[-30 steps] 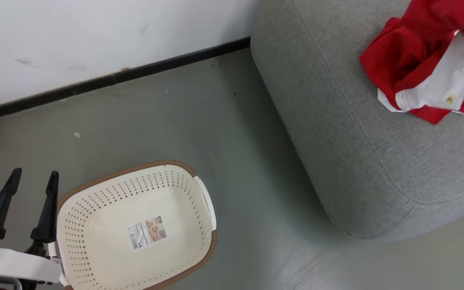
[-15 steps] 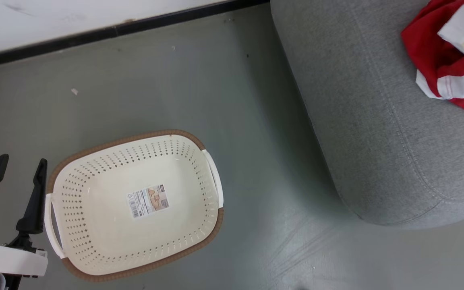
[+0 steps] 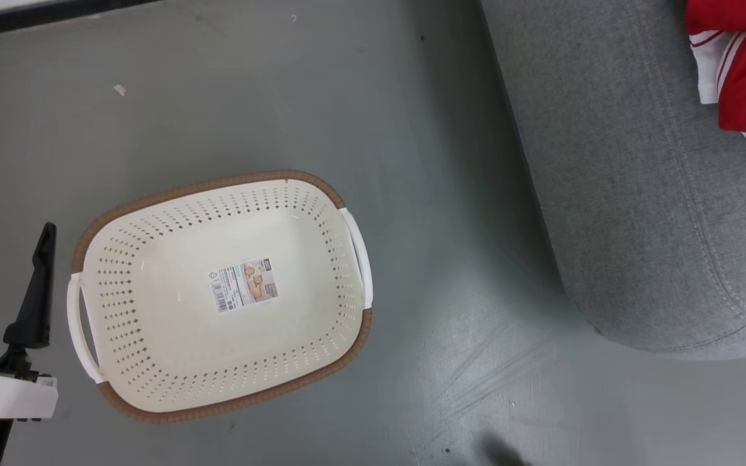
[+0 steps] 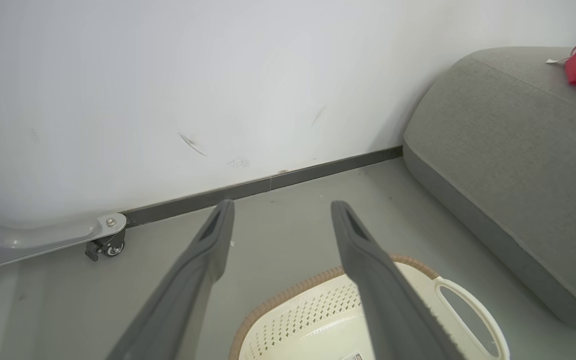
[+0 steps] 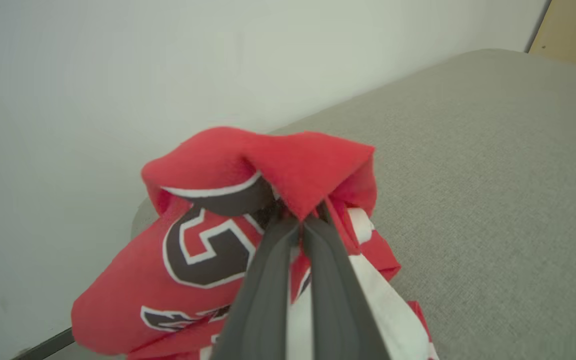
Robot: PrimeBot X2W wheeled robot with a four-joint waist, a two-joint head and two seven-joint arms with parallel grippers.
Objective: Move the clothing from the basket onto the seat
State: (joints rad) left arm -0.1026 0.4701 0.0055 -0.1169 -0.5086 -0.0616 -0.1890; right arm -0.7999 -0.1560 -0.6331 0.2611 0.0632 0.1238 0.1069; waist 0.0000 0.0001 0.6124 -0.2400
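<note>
Watching the right wrist feed, I see my right gripper (image 5: 302,222) clamped tight on the clothing (image 5: 203,250), the red bundle held over the grey seat (image 5: 493,175). My left gripper (image 3: 10,228) hangs spread apart beside the basket (image 3: 217,408), which sits on the floor (image 3: 444,194).

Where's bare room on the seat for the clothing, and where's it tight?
The seat is bare from its rounded left edge to the clothing bunched at the head view's upper right, in the shut right claw. The floor strip between basket and seat is open. Tight: the open left claw sits close by the basket's left handle.
</note>
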